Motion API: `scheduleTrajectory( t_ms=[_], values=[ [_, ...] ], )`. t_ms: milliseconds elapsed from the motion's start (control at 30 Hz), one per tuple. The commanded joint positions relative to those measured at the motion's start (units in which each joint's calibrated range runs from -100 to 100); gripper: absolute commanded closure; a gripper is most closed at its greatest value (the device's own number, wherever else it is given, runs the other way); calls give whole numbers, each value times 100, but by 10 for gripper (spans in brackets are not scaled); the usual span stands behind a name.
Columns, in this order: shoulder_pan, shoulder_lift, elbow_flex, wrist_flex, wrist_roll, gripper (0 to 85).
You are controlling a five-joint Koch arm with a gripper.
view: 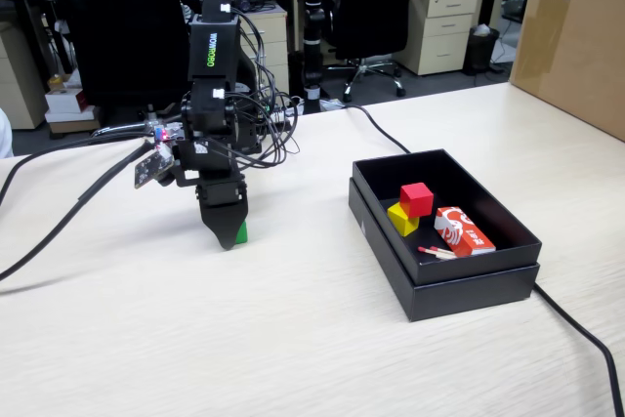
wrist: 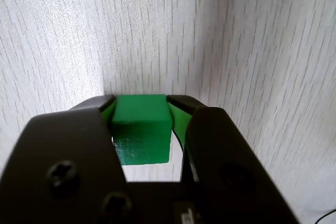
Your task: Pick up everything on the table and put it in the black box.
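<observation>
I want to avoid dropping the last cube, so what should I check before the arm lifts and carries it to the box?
1. Green cube sits between the pincer jaws, both sides touching: ok.
2. Cube centred in the grip, not held by a corner: ok in the wrist view.
3. Cube already clear of the table: cannot tell.
4. Free floor in the black box for one more cube: ok; the yellow cube, the red cube and the printed packet leave space.
5. Path toward the box free of objects: ok in the fixed view.
</observation>
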Motion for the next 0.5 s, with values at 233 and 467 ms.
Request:
scheduleTrajectory(
  t_ms=[233, 467],
  values=[
    [767, -2976, 487, 57, 259, 846],
    [2183, -2092, 1612, -107, 1045, 846]
  ],
)
